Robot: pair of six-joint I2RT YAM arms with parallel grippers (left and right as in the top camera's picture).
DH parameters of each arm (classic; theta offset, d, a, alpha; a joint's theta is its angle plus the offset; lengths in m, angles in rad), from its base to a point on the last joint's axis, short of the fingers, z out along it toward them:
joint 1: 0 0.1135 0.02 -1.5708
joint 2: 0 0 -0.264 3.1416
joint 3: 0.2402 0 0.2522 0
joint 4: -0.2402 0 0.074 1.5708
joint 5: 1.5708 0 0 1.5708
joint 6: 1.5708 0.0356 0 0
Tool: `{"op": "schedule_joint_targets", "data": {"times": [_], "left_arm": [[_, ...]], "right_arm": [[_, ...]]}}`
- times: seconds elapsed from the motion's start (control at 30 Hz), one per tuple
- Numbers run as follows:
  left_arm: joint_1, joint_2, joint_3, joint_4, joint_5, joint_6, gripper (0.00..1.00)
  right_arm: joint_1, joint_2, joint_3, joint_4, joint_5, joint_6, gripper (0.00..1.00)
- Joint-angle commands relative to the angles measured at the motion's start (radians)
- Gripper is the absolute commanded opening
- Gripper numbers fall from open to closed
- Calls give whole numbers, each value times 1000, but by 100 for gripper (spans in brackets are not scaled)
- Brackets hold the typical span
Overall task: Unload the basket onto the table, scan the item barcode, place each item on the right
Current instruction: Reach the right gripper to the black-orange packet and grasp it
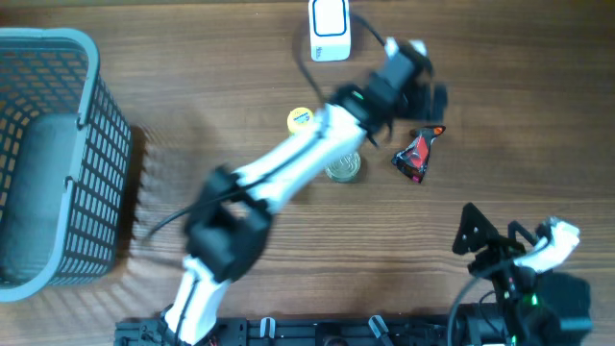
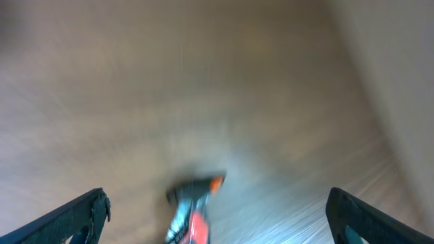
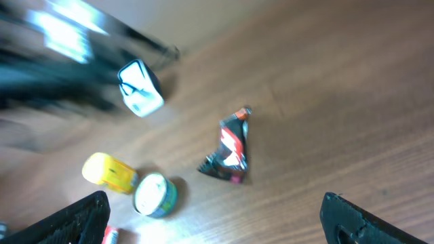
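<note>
Lying near snack packet point(image 1: 416, 157): tin point(image 1: 344, 168), yellow bottle point(image 1: 300, 118), scanner point(image 1: 330, 29).

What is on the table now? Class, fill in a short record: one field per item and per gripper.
basket: grey mesh, table's left side
white boxy device: far edge
yellow container: mid-table, beside the left arm
round tin: just nearer than the yellow container
red-and-black packet: lying right of the tin
left gripper: open, empty, near the packet
right gripper: open, empty, near right corner
</note>
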Motion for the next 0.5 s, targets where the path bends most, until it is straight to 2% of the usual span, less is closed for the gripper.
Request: {"op": "schedule_joint_targets", "data": {"times": [0.0,0.1,0.2,0.27,0.37,0.47], "left_arm": [[146,-294,14,-21,-29,114,100],[211,-414,14,-91,-151,171,100],[262,-510,14,-172,-325,196,100],[292,-546,14,-206,-347,196,100],[343,-569,14,-248,-347,196,100],[387,-569,14,-291,-347,196,100]], "right_arm": [[0,261,-2,61,-31,21,100],[5,531,64,88,-96,59,100],[44,833,233,43,-34,77,100],[80,1000,359,-49,24,126,100],[142,1233,540,-158,33,117,100],[198,1393,609,-72,32,14,100]]}}
